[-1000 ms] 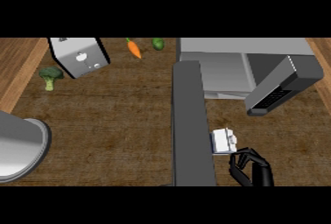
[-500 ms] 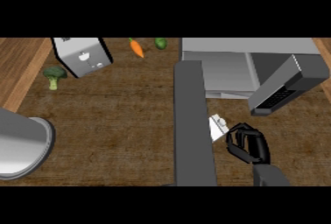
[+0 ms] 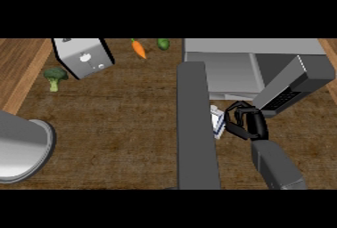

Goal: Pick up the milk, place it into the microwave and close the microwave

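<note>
- Picking up the milk [image 3: 218, 121] looks to be the step in hand: the right hand [image 3: 247, 124] has its black fingers curled but empty beside the small white carton, so neither the pick-up nor the placing is done.
- The carton shows only as a white sliver with a bluish edge at the left side of the hand, partly hidden by the fingers and by the tall grey bar [image 3: 196, 129] that runs from near to far just left of it.
- Whether the carton is lifted or resting on the wooden counter [image 3: 118, 116], I cannot tell from straight above.
- The microwave's opening lies just beyond the hand, on the far side, and its door [image 3: 293, 84] stands swung out to the right, close by the fingers.
- The next move, I judge, calls for opening the hand and grasping the carton, then moving it away into the cavity while keeping clear of the open door, then letting go, drawing back and swinging the door shut.
- The left hand shows nowhere in the view.
- Far off to the left sit a toaster [image 3: 84, 57], broccoli [image 3: 54, 76] and a carrot [image 3: 139, 48], all well apart from the work.
</note>
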Tool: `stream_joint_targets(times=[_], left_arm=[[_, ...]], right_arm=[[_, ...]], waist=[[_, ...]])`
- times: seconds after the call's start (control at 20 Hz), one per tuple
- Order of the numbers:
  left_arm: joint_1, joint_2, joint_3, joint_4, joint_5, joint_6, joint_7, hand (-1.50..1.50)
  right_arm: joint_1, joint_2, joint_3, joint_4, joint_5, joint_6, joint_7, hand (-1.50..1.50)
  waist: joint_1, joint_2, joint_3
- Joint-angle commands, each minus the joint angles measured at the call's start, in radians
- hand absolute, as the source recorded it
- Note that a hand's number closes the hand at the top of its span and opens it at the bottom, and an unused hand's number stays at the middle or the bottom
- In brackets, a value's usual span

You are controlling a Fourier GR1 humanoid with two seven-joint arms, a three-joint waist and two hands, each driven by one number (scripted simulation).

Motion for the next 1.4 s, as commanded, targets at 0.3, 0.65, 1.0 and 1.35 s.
stream_joint_targets(times=[0.3, 0.65, 1.0, 1.35], left_arm=[[-0.063, -0.035, -0.031, 0.031, -0.083, -0.032, 0.010, -1.50], [-0.101, -0.019, -0.026, 0.062, -0.056, -0.053, -0.005, -1.50], [-0.159, 0.033, -0.018, 0.090, -0.046, -0.040, 0.007, -1.50], [-0.185, 0.041, -0.027, 0.086, -0.040, -0.023, 0.016, -1.50]], right_arm=[[-0.255, -0.125, -0.047, 0.138, 0.008, 0.004, 0.131, 1.50], [-0.350, -0.149, -0.044, 0.191, 0.029, -0.025, 0.210, 1.50], [-0.429, -0.178, -0.001, 0.213, 0.094, -0.240, 0.273, 1.50], [-0.413, -0.230, -0.027, 0.229, 0.079, -0.281, 0.265, 1.50]], waist=[[0.023, 0.013, 0.001], [0.053, 0.026, 0.002], [0.085, 0.044, 0.003], [0.109, 0.066, 0.008]])
